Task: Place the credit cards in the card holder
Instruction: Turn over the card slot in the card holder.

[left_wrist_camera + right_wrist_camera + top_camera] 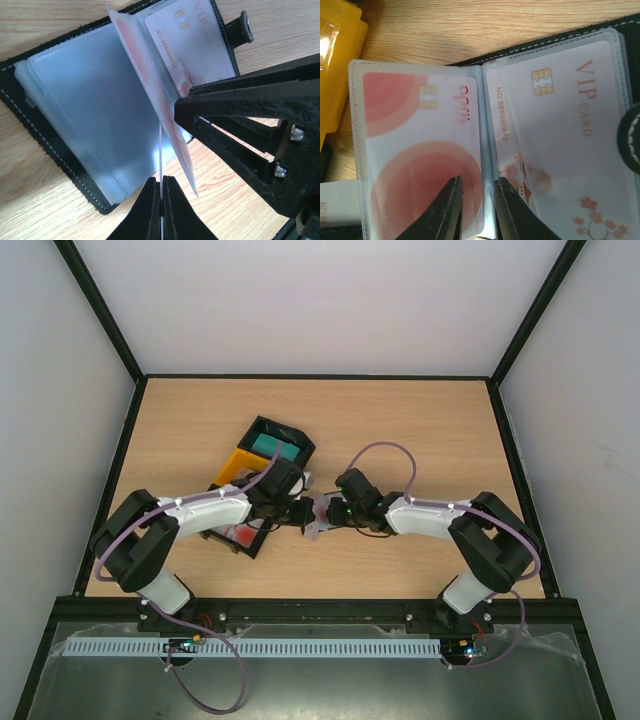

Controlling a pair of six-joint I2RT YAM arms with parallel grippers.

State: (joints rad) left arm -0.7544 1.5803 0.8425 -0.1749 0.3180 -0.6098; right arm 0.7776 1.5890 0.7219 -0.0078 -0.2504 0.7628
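Both arms reach in from the near edge of the tabletop (420, 430) and meet around its middle, somewhat closer to the near edge than the far one.

The card holder (85, 100) lies there, open flat on the wood with its clear inner leaves exposed. Its snap strap (239, 31) sticks out over the wood on the side where the right arm works.

The left gripper (161, 182) is closed tight on a thin plastic leaf (160, 145), seen edge-on and rising from between the fingertips.

The right gripper (478, 181) has its jaws a narrow gap apart. They straddle the edge of a clear sleeve (357, 150) without visibly pinching it. This sleeve stands tilted up from the holder's spine.

Inside that raised sleeve sits a red-and-white card (420, 150), fully seated. A pale VIP card (555, 115) with a gold chip and blossom print lies in the pocket behind it, on the strap side of the holder.

Just beyond the holder, toward the left edge, lies a yellow tray (335, 65). Farther still, toward the far edge and left of centre, a black tray (300, 440) lies at an angle with teal cards (270, 445) in it. Another black tray (250, 543) lies partly under the left arm; something red shows in it, but what it is cannot be told.
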